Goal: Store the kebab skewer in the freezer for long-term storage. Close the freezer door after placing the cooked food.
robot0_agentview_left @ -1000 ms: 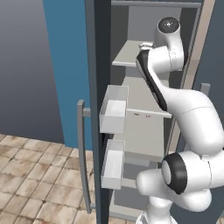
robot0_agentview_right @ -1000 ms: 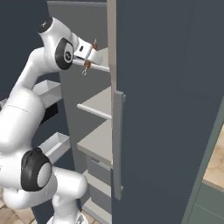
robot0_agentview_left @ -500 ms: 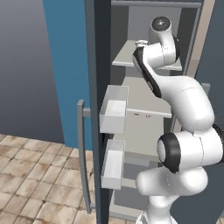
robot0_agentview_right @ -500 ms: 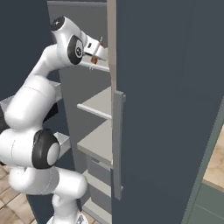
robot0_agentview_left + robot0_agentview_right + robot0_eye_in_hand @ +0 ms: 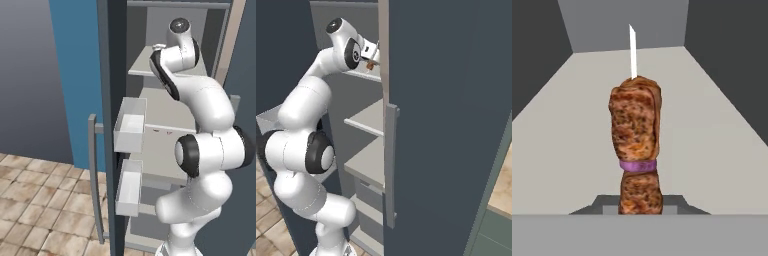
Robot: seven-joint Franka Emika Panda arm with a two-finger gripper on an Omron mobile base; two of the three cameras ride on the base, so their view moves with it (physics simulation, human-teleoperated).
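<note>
My gripper [image 5: 372, 54] is shut on the kebab skewer [image 5: 635, 145], a stick with brown grilled chunks and a purple ring. The stick's pale tip points into the freezer. The hand hovers over the light grey upper shelf [image 5: 567, 140], and the right base view shows a reddish bit of the skewer [image 5: 370, 65] just above that shelf's front edge [image 5: 363, 75]. The freezer door [image 5: 112, 75] stands wide open on the left, edge-on, with its bar handle [image 5: 94, 175] and whitish inner bins [image 5: 131, 125].
The neighbouring dark grey door [image 5: 451, 125] with its vertical handle [image 5: 390, 165] stands shut close beside the arm on the right. Lower shelves [image 5: 367, 117] and drawers sit below the hand. A blue wall [image 5: 75, 75] and tiled floor [image 5: 35, 210] lie to the left.
The arm has swung the hand from in front of the compartment further in over the upper shelf, taking the skewer along. The door has not moved.
</note>
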